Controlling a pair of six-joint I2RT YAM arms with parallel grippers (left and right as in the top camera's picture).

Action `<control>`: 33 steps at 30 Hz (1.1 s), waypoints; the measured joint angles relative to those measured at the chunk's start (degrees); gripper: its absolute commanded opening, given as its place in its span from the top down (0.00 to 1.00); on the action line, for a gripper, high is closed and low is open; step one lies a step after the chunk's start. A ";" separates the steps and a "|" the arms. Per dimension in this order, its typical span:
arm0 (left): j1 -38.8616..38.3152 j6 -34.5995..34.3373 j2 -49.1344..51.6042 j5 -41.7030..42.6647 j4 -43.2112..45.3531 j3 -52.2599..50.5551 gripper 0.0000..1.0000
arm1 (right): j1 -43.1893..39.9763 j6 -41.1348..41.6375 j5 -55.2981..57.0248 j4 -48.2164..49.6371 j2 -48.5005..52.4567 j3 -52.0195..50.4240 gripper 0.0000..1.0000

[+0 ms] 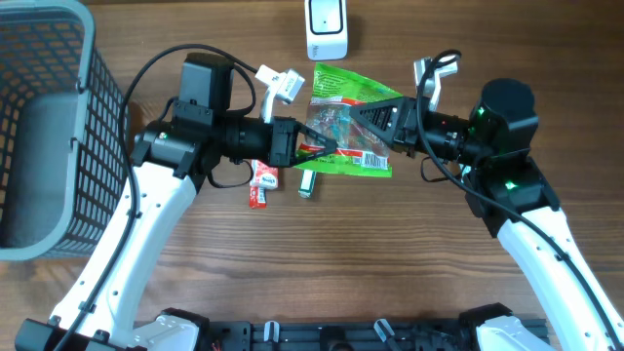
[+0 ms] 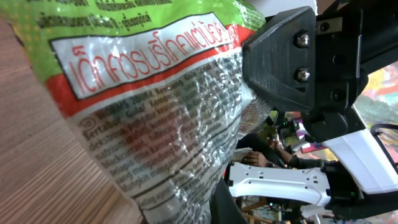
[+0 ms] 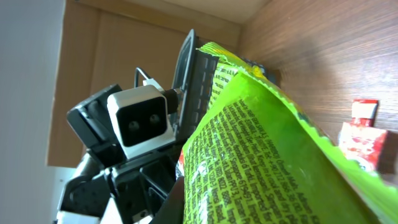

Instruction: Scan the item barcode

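Left fingers (image 1: pixel 322 144) and right fingers (image 1: pixel 375 115) both clamped on the green snack bag (image 1: pixel 341 86) above the table (image 1: pixel 390 253).

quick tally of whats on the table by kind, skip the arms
green snack bag: 1
red and white sachets: 2
small green and white packet: 1
white barcode scanner: 1
grey mesh basket: 1
total: 6
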 measured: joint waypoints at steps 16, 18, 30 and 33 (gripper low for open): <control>1.64 0.02 0.11 1.53 -5.53 -0.02 0.96 | 0.28 -18.95 0.02 -9.40 -0.02 0.00 0.95; 1.97 0.02 0.11 1.81 -5.79 -0.02 0.96 | 0.39 -20.68 0.00 -9.42 -0.02 0.00 0.96; 3.69 0.07 0.11 2.19 -6.19 -0.02 0.96 | 0.42 -24.41 -1.09 -9.57 -0.02 0.00 0.96; 3.74 0.31 0.11 2.19 -7.06 -0.02 0.96 | 0.13 -24.48 -1.44 -8.28 -0.02 0.00 0.96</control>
